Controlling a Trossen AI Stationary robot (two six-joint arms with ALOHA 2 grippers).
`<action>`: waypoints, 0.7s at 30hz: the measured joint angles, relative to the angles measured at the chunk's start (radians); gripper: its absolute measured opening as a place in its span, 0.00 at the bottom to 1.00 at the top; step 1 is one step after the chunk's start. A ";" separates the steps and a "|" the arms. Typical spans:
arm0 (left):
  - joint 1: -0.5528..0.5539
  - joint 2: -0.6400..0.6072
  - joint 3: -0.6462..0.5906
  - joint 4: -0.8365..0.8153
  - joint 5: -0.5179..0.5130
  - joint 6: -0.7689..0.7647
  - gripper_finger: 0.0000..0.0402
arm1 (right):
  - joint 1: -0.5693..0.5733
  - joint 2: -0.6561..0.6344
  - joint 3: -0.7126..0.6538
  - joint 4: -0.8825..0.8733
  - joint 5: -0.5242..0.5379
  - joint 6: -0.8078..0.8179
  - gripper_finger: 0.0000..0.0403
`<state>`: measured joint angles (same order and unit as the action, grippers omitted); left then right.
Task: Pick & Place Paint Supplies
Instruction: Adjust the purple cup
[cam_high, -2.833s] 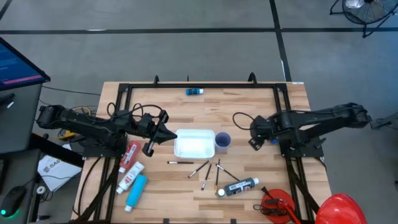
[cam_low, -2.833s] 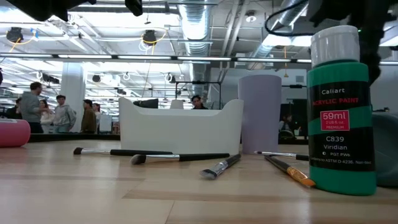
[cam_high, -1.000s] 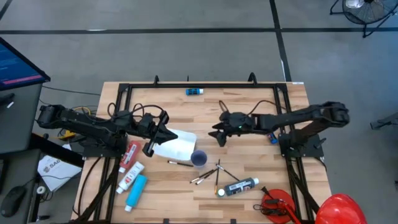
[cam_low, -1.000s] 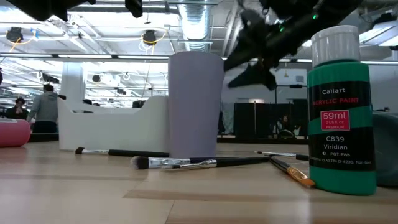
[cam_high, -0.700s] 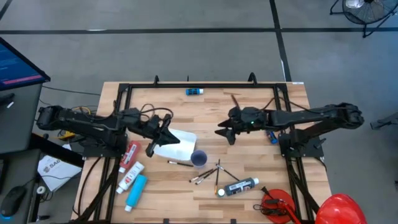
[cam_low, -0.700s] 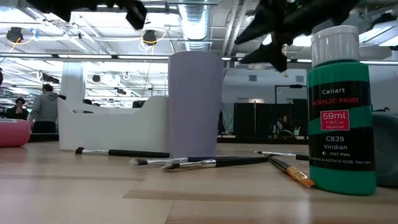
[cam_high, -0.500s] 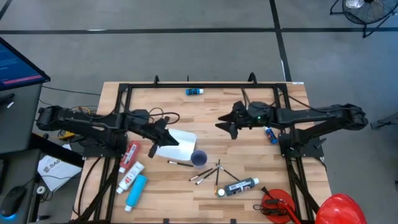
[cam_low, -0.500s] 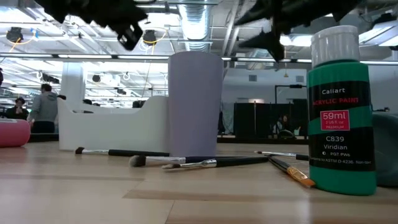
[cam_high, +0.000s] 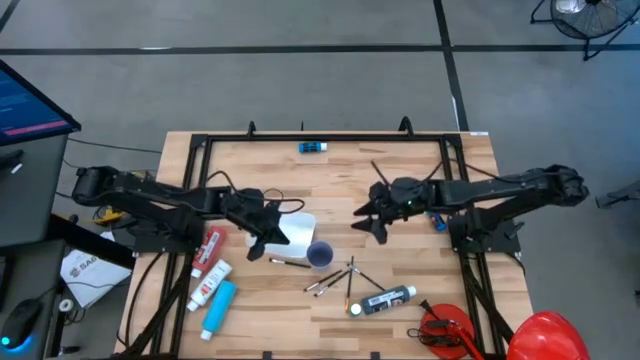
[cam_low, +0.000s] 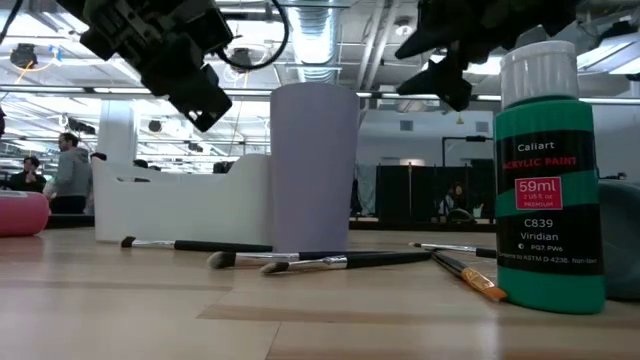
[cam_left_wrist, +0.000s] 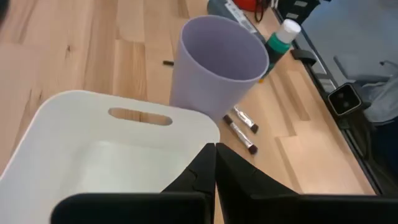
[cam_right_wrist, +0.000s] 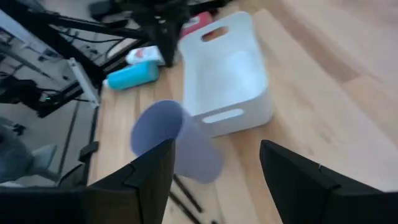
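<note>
At the 8 o'clock part of the wooden tabletop (cam_high: 400, 280), seen from above, three paint tubes are laid side by side: a red tube (cam_high: 208, 247), a white tube with a red label (cam_high: 210, 283) and a light blue tube (cam_high: 219, 306). Toward 9 o'clock of centre the left pincer (cam_high: 262, 240) is held over the near edge of a white bin (cam_high: 292, 226); its fingers are pressed fully together and nothing is gripped between them, as is seen in the left wrist view, where the closed tips are poised above the bin's rim (cam_left_wrist: 134, 115). A lavender cup (cam_high: 320, 254) is stood upright just beside the bin at its 5 o'clock corner, clear of the pincer. Thin dark-handled brushes (cam_high: 336, 278) are scattered on the tabletop at 6 o'clock of the cup, one (cam_high: 291, 262) being laid alone just beside the cup at its 8 o'clock. A black bottle with a white cap (cam_high: 381, 299) is laid on its side at 5 o'clock of the brushes; in the low view a green paint bottle (cam_low: 552, 170) is seen upright in front of it. At 2 o'clock of the cup the right pincer (cam_high: 372, 213) is held above bare wood, its fingers spread partly apart with nothing between them. A small blue object (cam_high: 313, 147) is placed at 12 o'clock near the far rail.
</note>
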<state>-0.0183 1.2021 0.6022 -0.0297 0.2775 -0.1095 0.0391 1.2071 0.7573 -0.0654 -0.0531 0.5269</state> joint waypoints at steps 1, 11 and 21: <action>0.000 0.003 0.001 0.003 0.000 0.000 0.00 | 0.013 0.011 0.001 0.006 -0.003 0.008 0.56; -0.032 -0.085 0.009 0.009 0.000 0.000 0.00 | 0.192 0.041 0.000 -0.032 0.049 -0.299 0.56; -0.081 -0.118 0.009 0.013 0.000 0.007 0.00 | 0.338 0.167 0.000 0.121 0.372 -0.438 0.57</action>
<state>-0.0991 1.0840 0.6109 -0.0165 0.2775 -0.1020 0.3769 1.3745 0.7578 0.0559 0.3192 0.0888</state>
